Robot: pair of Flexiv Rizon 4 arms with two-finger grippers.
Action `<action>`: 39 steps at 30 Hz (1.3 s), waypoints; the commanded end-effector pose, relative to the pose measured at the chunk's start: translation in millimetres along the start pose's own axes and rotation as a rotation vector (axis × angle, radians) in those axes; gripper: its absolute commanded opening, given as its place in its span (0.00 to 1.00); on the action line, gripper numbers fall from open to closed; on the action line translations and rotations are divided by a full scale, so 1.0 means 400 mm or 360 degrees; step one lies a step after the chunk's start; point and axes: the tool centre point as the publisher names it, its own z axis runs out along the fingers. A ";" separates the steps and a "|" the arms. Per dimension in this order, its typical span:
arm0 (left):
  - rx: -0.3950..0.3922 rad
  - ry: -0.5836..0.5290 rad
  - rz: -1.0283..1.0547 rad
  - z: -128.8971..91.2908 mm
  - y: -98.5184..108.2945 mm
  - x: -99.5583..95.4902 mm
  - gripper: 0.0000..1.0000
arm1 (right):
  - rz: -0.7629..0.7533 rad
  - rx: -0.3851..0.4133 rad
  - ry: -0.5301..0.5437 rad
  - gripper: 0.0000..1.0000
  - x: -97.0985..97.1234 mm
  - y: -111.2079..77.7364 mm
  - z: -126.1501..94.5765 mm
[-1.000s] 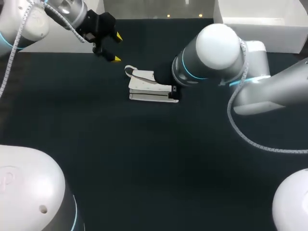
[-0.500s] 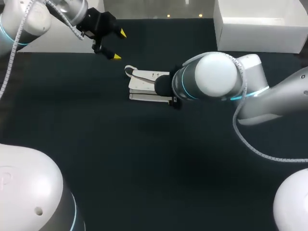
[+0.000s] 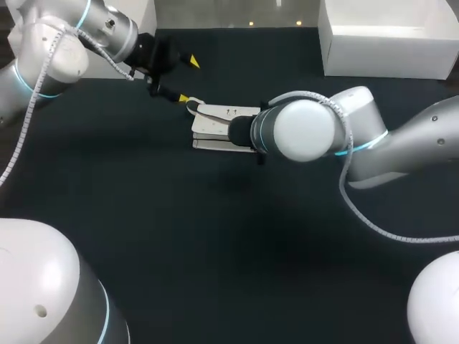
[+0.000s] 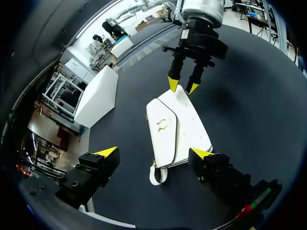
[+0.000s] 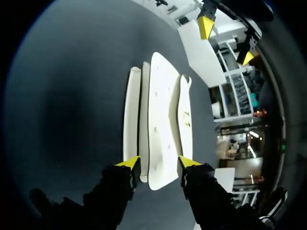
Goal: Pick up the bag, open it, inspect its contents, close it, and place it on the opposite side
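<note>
Bag (image 3: 217,123) lay flat on the table (image 3: 215,251), long axis running nine to three, its strap loop (image 3: 191,106) at the nine o'clock end beside the gaping left gripper (image 3: 188,79). Overhead, an arm hid the right gripper (image 5: 159,164). Its wrist camera put it at the bag's three o'clock end, though I couldn't tell its grip.

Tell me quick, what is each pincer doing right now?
Left pincer: open, holding nothing.
Right pincer: closed on the end of the white handbag.
</note>
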 end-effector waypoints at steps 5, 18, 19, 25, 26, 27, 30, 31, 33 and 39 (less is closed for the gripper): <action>0.0020 0.0010 0.0034 0.011 -0.002 0.010 1.00 | 0.0008 0.0018 -0.0040 0.38 0.007 -0.006 0.032; 0.0029 0.0035 0.0036 0.018 0.005 0.017 1.00 | 0.0018 0.0045 -0.0040 0.20 0.002 -0.010 0.048; 0.0029 0.0037 0.0036 0.019 0.006 0.018 1.00 | 0.0018 0.0046 -0.0039 0.18 0.002 -0.010 0.050; 0.0038 0.0035 0.0043 0.018 0.008 0.025 1.00 | 0.0023 0.0046 -0.0038 0.00 0.006 -0.004 0.053; 0.0044 0.0031 0.0050 0.019 0.007 0.027 1.00 | 0.0022 0.0047 -0.0039 0.00 0.006 -0.003 0.053; 0.0053 0.0029 0.0056 0.018 0.006 0.029 1.00 | 0.0023 0.0044 -0.0041 0.00 0.006 -0.002 0.053; 0.0085 0.0020 0.0093 0.020 -0.001 0.036 1.00 | 0.0049 0.0053 -0.0052 0.00 0.007 -0.001 0.052; 0.0084 0.0019 0.0119 0.022 -0.007 0.038 1.00 | 0.0063 0.0059 -0.0056 0.00 0.007 -0.001 0.051; 0.0107 0.0017 0.0158 0.027 -0.020 0.044 1.00 | 0.0063 0.0059 -0.0056 0.00 0.007 -0.001 0.051; 0.0147 0.0015 0.0218 0.058 -0.050 0.063 1.00 | 0.0063 0.0059 -0.0056 0.00 0.007 -0.001 0.051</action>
